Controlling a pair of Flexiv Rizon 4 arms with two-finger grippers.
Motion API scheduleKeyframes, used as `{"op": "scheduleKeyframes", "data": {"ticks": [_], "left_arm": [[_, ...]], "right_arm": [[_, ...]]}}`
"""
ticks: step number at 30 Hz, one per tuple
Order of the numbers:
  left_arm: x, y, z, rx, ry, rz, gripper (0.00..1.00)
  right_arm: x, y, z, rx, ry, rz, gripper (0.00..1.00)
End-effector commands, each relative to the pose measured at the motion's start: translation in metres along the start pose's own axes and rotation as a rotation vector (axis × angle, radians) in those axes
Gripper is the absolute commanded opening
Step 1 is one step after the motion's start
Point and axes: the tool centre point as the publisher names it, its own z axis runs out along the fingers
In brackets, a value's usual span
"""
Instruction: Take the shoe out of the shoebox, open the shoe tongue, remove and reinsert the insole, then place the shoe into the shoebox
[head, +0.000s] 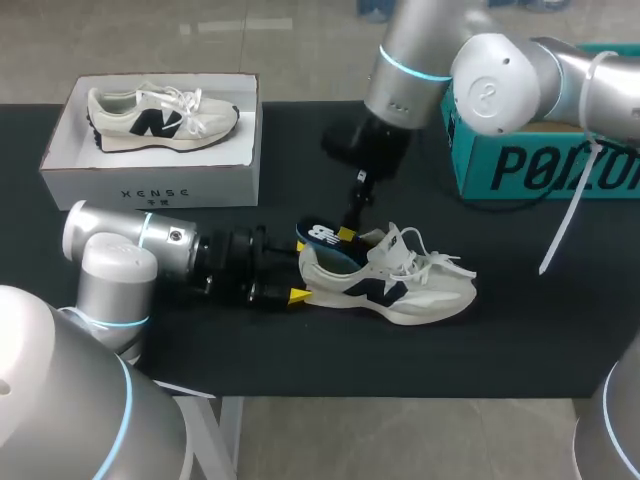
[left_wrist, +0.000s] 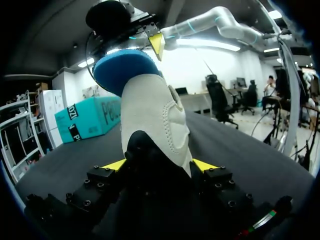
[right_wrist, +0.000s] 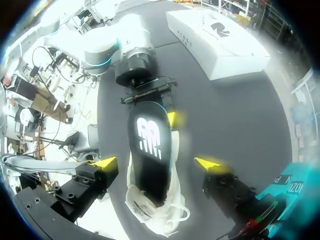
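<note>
On table (head: 520, 330), shoe (head: 395, 288) toe rightward, heel apparently in left pincer (head: 300, 272).

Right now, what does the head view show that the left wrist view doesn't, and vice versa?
Only the head view shows the white shoebox with a second shoe inside. Only the left wrist view shows the office chairs. Both views show the left arm's fingers touching both sides of the heel of the shoe on the table. Both show that shoe, its blue insole sticking out, the teal box and one of the right arm's fingers.
</note>
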Motion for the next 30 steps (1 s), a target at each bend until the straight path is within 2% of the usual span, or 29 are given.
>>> {"op": "scheduleKeyframes", "data": {"ticks": [1,10,14,18,23,30], "left_arm": [[0.001,0.002,0.001,-0.001,-0.001,0.001,0.0],[0.001,0.002,0.001,-0.001,-0.001,0.001,0.0],[0.001,0.002,0.001,-0.001,-0.001,0.001,0.0],[0.001,0.002,0.001,-0.001,-0.001,0.001,0.0],[0.001,0.002,0.001,-0.001,-0.001,0.001,0.0],[0.001,0.002,0.001,-0.001,-0.001,0.001,0.0]], "right_arm": [[-0.001,-0.011,-0.011,-0.077,0.048,0.001,1.0],[-0.004,0.0,-0.027,-0.075,0.092,-0.016,1.0],[-0.014,0.007,-0.024,-0.049,0.149,-0.007,1.0],[-0.03,0.009,-0.02,-0.055,0.207,-0.009,1.0],[-0.043,0.005,-0.015,-0.059,0.238,0.004,1.0],[-0.051,-0.002,-0.005,-0.057,0.266,0.002,1.0]]}}
